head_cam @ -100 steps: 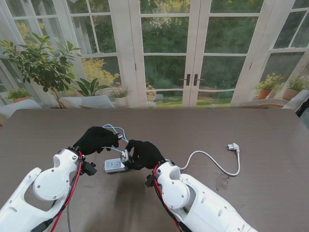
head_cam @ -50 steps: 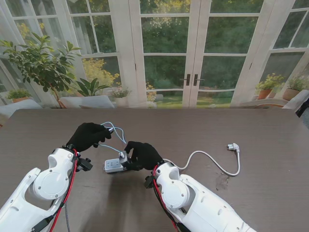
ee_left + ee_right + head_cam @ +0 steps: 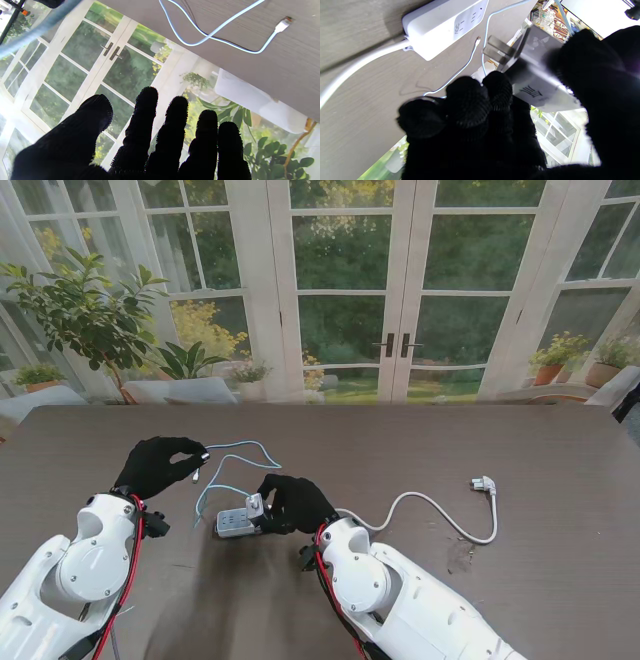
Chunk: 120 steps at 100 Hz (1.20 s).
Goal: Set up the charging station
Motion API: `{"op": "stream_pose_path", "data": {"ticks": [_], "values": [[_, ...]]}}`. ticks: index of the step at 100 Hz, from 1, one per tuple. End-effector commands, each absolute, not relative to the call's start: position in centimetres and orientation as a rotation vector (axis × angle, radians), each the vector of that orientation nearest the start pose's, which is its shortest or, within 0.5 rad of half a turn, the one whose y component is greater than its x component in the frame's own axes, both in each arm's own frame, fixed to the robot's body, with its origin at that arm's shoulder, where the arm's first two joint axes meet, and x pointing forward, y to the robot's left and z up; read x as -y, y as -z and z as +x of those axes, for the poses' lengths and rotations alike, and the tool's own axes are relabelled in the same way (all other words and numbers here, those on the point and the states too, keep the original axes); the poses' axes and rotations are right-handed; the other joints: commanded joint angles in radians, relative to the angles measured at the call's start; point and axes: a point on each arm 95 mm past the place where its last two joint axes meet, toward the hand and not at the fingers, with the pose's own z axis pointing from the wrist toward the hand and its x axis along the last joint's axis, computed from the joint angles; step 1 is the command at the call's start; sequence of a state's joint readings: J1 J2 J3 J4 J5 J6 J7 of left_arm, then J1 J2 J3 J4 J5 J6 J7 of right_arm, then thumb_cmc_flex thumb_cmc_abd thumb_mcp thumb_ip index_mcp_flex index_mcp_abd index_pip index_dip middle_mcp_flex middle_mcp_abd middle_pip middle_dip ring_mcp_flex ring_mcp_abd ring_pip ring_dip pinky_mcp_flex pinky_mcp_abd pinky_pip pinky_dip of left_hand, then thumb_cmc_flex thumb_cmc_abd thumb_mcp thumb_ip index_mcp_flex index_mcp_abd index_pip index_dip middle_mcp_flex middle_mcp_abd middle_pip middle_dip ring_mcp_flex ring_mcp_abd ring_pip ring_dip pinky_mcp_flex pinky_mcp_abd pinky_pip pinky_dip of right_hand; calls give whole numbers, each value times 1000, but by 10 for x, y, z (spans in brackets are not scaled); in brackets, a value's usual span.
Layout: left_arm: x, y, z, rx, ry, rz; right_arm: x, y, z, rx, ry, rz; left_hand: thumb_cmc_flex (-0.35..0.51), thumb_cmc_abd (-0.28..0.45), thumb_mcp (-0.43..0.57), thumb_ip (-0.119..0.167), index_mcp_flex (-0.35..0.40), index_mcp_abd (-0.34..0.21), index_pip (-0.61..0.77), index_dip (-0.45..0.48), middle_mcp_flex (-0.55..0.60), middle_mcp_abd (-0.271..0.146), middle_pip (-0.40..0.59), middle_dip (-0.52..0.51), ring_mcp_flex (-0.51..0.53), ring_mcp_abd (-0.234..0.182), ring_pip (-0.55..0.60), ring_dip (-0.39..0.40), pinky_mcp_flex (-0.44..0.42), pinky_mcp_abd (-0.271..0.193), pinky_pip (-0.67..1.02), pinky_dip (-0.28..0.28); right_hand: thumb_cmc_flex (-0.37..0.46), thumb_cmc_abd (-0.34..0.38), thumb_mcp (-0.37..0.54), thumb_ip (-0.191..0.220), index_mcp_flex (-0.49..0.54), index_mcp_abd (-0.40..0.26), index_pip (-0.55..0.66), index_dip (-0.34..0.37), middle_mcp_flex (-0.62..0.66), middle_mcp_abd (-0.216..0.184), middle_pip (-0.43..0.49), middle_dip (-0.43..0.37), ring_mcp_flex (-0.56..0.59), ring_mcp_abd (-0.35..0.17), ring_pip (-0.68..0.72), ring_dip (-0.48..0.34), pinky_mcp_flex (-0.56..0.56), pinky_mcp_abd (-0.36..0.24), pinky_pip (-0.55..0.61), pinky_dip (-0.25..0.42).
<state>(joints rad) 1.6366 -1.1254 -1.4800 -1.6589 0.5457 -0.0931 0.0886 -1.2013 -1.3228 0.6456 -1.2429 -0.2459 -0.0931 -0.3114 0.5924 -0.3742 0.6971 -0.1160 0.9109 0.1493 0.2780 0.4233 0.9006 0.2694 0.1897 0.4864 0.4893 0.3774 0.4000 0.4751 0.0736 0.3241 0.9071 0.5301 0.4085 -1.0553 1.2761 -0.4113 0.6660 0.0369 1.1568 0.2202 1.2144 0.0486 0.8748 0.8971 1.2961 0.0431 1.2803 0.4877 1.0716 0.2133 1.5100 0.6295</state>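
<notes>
My right hand (image 3: pixel 292 502) is closed around the charger brick (image 3: pixel 535 82), prongs bare and pointed toward the power strip (image 3: pixel 237 523), not yet seated. The strip lies flat on the worktop (image 3: pixel 540 460) just at my right hand's 9 o'clock; its white cord (image 3: pixel 440 515) runs off toward 3 o'clock and ends in a plug (image 3: pixel 484 483). My left hand (image 3: pixel 155 466) hangs at 10 o'clock of the strip, fingers spread, holding nothing. The thin charging cable (image 3: pixel 232 464) loops on the worktop between the two hands, its connector (image 3: pixel 282 25) lying loose.
</notes>
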Motion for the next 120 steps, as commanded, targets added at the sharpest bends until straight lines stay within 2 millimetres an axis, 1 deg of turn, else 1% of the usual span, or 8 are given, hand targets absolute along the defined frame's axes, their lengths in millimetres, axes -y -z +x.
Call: {"op": "stream_pose_path", "data": {"ticks": [1,15,24,32,40,55,87,120], "values": [[-82,274,401,-947,1792,-1528,-197,355,415,1355,2288,-1824,-18,-21,13,-2,-31,-19,-21,-17,-34,-13,-20,-26,-34,-22,-36,-26,-31,-33,-43,-26,125,143,225,64,194,-202,244,153,41,17,-2,16,20,-41,27,302,31,-54,29,17],[-87,272,390,-939,1794,-1494,-197,355,417,1346,2286,-1842,-7,-92,74,-6,-5,-40,35,10,-9,-17,31,8,6,4,17,16,-6,25,2,27,126,143,224,63,193,-201,244,152,41,18,-2,15,20,-38,28,302,31,-51,30,18],[-86,273,381,-967,1809,-1426,-198,354,419,1336,2282,-1858,123,-247,52,-98,45,-86,217,96,65,-19,150,166,108,15,185,150,59,53,172,152,127,142,223,63,193,-198,244,151,41,22,-2,14,20,-36,29,303,32,-48,31,18],[-83,274,372,-986,1830,-1360,-199,353,421,1336,2280,-1868,200,-349,79,-109,71,-109,400,45,129,-40,251,289,183,25,318,237,116,48,303,226,127,145,222,63,193,-197,244,151,41,21,-2,13,20,-33,29,303,31,-47,31,19],[-80,274,364,-987,1851,-1319,-201,352,423,1331,2278,-1880,230,-401,130,-119,103,-133,461,26,191,-59,291,567,232,35,424,295,164,35,403,273,127,145,221,63,192,-196,244,150,41,22,-2,12,20,-34,30,303,32,-47,32,19],[-77,271,350,-1000,1878,-1304,-204,351,427,1320,2272,-1898,267,-426,153,-121,159,-161,528,6,250,-74,306,671,267,40,521,349,207,30,453,319,128,147,219,63,191,-192,245,148,38,24,-1,11,19,-33,30,303,32,-45,32,19],[-72,279,333,-1065,1917,-1323,-209,347,433,1307,2286,-1918,261,-467,164,-130,211,-193,572,-123,341,-92,256,603,362,-30,738,450,358,-32,605,473,128,148,217,62,190,-191,245,146,38,26,1,9,19,-30,31,304,32,-41,32,19],[-66,307,336,-1178,1895,-1438,-211,338,437,1294,2315,-1937,216,-468,138,-128,161,-160,495,-206,324,-114,67,200,367,-37,623,383,363,-14,594,472,130,148,217,63,188,-188,248,143,35,30,3,6,19,-25,32,304,31,-34,30,18]]}}
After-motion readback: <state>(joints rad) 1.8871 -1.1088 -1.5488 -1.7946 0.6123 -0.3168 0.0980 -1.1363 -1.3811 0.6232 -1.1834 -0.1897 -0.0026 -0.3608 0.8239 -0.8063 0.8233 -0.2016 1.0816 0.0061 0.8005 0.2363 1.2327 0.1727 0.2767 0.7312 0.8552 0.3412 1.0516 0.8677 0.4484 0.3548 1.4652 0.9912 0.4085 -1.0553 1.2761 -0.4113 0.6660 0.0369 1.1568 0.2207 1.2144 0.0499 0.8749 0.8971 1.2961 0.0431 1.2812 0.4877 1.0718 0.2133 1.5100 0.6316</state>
